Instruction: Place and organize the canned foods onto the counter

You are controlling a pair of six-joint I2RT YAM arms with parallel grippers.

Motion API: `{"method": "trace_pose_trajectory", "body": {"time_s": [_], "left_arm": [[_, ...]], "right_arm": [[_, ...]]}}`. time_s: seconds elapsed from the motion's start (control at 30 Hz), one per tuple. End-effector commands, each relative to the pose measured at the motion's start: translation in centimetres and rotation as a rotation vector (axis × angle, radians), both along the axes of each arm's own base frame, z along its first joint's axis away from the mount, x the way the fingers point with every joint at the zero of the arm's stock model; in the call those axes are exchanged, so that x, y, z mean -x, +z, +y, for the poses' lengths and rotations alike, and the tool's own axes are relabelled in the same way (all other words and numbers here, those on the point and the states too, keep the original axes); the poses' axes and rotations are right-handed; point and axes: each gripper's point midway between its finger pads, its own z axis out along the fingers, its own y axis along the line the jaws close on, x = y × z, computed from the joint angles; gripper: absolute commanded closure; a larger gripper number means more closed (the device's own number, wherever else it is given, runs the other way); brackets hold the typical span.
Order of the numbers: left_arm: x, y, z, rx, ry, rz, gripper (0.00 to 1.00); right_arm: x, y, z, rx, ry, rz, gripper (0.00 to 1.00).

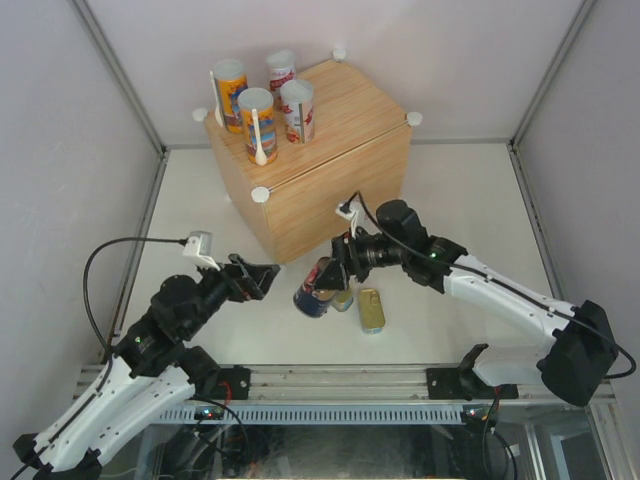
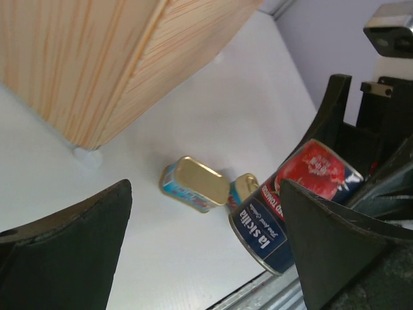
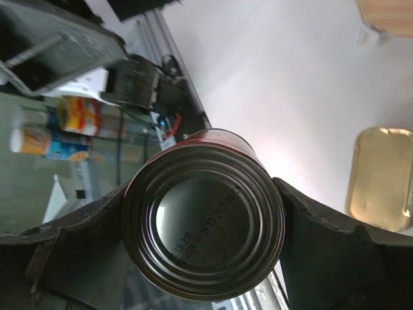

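Right gripper (image 1: 330,272): clamped on the dark-blue can (image 1: 312,292), one finger (image 3: 71,252) pressed to each side of its wall.
Dark-blue can: tilted well off upright, high over the table (image 1: 450,200) just in front of the counter's near corner. In the right wrist view its ribbed metal end faces the camera, filling the space between the two fingers. Its lower rim is clear of the table.
Left gripper (image 1: 266,280): jaws spread wide and holding nothing. It is to the left of the can, near it but apart, with its fingers pointing toward it.
Outer tin (image 1: 372,310): lies flat on the table, gold top up, just right of the held can and clear of both grippers.
Inner tin (image 1: 343,299): on the table between the can and the outer tin, partly hidden by the can.
Counter (image 1: 330,150): a wood-grain box standing on the table beyond the grippers, with white caps (image 1: 261,194) at its corners.
Front orange-blue tube (image 1: 258,125): upright on the counter's top near its left edge, a white spoon on its side.
Back orange-blue tube (image 1: 230,95): upright, just behind and left of the front one.
Front white-red tube (image 1: 298,110): upright, just right of the front orange-blue tube.
Back white-red tube (image 1: 282,70): upright at the far edge of the group.
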Motion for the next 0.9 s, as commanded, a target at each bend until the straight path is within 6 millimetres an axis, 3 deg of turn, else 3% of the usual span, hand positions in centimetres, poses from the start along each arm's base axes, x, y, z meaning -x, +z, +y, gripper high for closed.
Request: {"method": "trace_pose_trajectory", "body": {"time_s": [0.0,0.33,0.87], "left_arm": [[0.2,4.4,-1.9,0.092,-0.101,-0.128,0.0],[1.4,9.4,-2.9,0.201,-0.184,-0.257,0.0],[4.2,13.3,-4.0,0.309,-0.342,-0.429,0.0]], "right_arm": [[0.1,10.5,0.7,-0.315,0.041,-0.081,1.0],[-0.8,17.0,-1.0,-0.515,-0.003,-0.075,1.0],[-1.5,20.8,-1.4,-0.656,-0.014,-0.063,1.0]]}}
